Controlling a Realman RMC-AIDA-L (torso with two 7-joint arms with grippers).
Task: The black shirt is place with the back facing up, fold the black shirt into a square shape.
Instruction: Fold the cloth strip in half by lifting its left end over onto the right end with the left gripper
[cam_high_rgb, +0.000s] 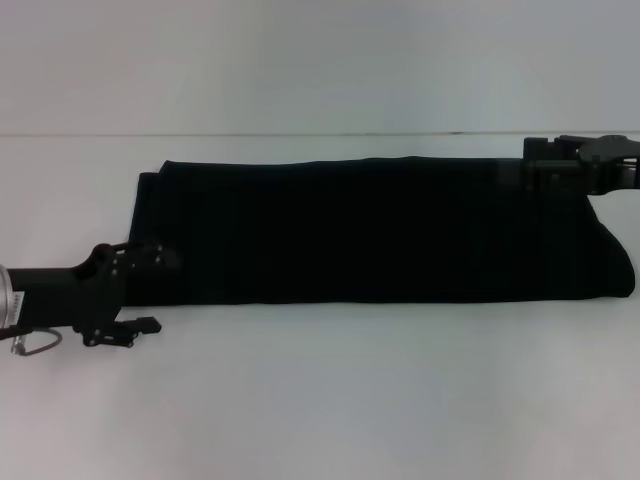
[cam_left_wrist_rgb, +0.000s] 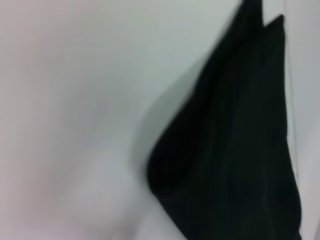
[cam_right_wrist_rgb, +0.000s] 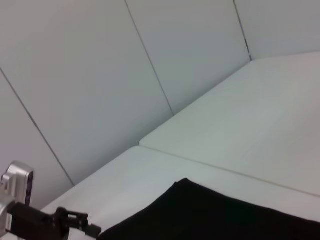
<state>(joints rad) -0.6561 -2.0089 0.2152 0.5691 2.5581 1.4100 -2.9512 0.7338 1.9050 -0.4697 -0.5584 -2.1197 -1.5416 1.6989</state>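
Note:
The black shirt (cam_high_rgb: 380, 230) lies on the white table as a long folded strip running from left to right. My left gripper (cam_high_rgb: 158, 290) is at the strip's near left corner, with its jaws apart: one finger lies over the fabric and the other (cam_high_rgb: 148, 324) is on the table just in front of the edge. The left wrist view shows a corner of the shirt (cam_left_wrist_rgb: 235, 150) with a shadow beside it. My right gripper (cam_high_rgb: 548, 165) is at the strip's far right corner, dark against the fabric. The right wrist view shows the shirt's edge (cam_right_wrist_rgb: 225, 215) and the left gripper (cam_right_wrist_rgb: 65, 222) farther off.
The white table (cam_high_rgb: 320, 400) runs wide in front of the shirt, with a narrower band behind it up to a seam line (cam_high_rgb: 300, 134). Pale wall panels (cam_right_wrist_rgb: 100, 75) stand behind the table.

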